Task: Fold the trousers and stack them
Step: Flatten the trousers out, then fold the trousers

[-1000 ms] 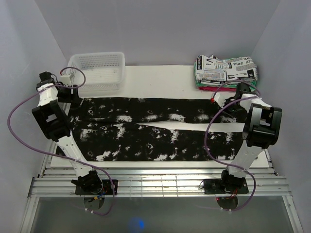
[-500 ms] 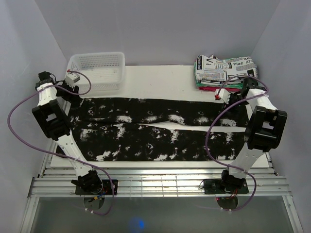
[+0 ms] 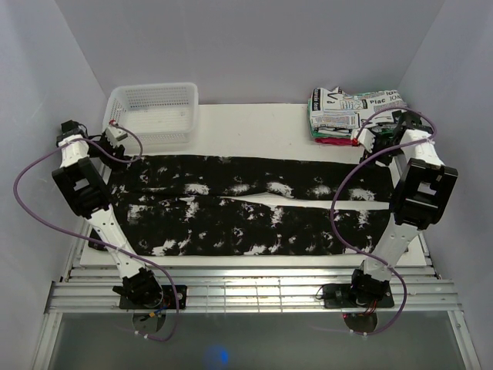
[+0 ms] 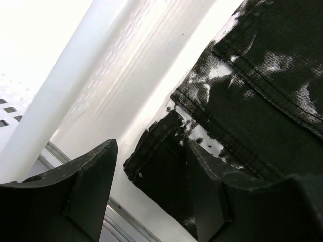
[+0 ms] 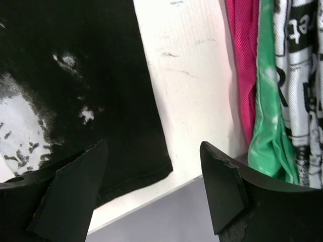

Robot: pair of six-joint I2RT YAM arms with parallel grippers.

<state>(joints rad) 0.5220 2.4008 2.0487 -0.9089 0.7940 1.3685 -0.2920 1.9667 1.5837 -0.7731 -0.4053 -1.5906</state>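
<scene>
The trousers (image 3: 246,204), black with white splotches, lie flat and full length across the white table (image 3: 254,127), both legs side by side. My left gripper (image 3: 121,149) hovers at their far left corner. In the left wrist view it (image 4: 151,146) stands open, with a loose corner of the trousers (image 4: 156,161) lying below the gap, not pinched. My right gripper (image 3: 368,142) is at the far right end. It (image 5: 154,145) is open and empty, with the trousers' hem corner (image 5: 131,151) below the gap.
A white mesh basket (image 3: 154,112) stands at the back left, its wall (image 4: 75,91) close beside the left fingers. At the back right, a newspaper-print garment (image 3: 356,112) lies stacked on green (image 5: 270,136) and red (image 5: 242,60) cloths, close to the right fingers. Walls enclose both sides.
My right gripper has opened, let go of the trousers' right end and drawn back toward the stack. The left gripper has shifted only slightly beside the basket.
</scene>
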